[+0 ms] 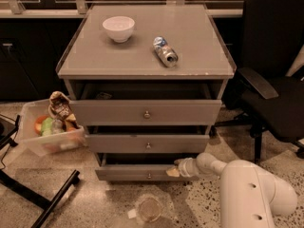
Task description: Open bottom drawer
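Grey drawers, three of them, sit in the front of a grey table (pixel 95 56). The bottom drawer (pixel 128 174) is the lowest one, by the floor, with a small round knob (pixel 149 176) in its middle. It sticks out a little. The white arm (pixel 247 184) reaches in from the right. The hand (pixel 172 170) is at the top edge of the bottom drawer, just right of the knob. The hand is partly open, but I cannot tell if it holds anything. On the table are a white bowl (pixel 118 28) and a can (pixel 165 51) lying on its side. A bin (pixel 47 144) sits on the floor at the left, and a black chair (pixel 275 80) stands at the right.
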Tool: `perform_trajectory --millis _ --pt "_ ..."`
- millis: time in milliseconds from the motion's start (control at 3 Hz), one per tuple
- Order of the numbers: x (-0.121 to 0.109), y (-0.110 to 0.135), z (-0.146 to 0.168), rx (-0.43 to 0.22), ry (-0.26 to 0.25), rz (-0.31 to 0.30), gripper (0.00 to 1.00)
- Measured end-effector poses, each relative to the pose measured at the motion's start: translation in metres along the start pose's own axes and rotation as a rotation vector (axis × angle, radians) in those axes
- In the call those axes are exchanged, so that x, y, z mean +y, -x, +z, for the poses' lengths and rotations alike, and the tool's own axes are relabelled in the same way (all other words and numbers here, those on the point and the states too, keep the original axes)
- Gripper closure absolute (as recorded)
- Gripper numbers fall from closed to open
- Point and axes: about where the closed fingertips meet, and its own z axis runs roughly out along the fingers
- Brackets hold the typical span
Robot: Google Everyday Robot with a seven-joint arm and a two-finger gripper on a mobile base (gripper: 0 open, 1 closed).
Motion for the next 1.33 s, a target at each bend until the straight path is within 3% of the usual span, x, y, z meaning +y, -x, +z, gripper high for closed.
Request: perform_trajectory --millis 667,1000,1333 --pt "0.018 -0.029 -0.026 0.022 0.040 0.027 0.25" --pt "0.024 -0.036 -0.033 0.026 0.060 0.031 0.02" --pt "0.046 -0.057 -0.062 0.015 0.142 0.046 0.00"
